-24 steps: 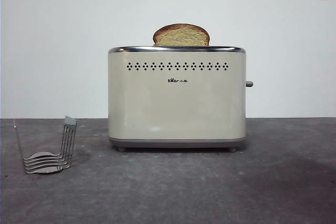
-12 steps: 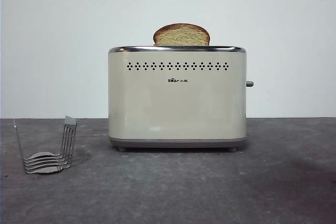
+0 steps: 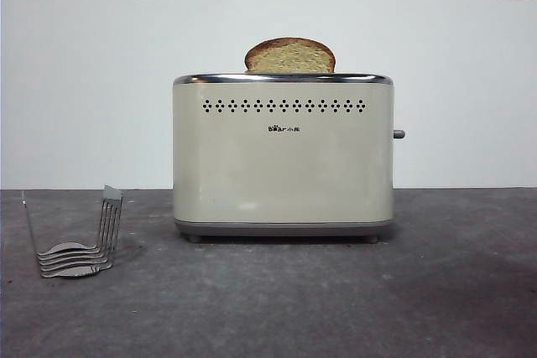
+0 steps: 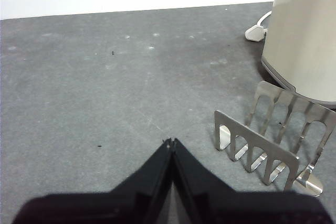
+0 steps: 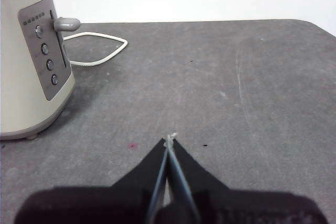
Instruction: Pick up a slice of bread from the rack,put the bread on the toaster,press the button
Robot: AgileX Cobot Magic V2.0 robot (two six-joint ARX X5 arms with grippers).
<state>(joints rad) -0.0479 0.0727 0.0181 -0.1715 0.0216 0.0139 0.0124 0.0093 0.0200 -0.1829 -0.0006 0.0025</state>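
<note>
Tan slice of bread [image 3: 289, 57] in toaster [image 3: 283, 161]; rack [image 3: 77, 245] empty; left gripper [image 4: 170, 142], right gripper [image 5: 170, 139] closed.

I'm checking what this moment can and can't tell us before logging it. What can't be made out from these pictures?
- Lower part of the slice of bread: front view, hidden inside the toaster.
- Toaster's top: both wrist views, cut off by the picture edge.
- Labels by the panel knobs below the button: right wrist view, too small.
- Part of the cord: hidden behind the toaster.
- Both arms: absent from the front view; left tool and right tool show only shut tips.
</note>
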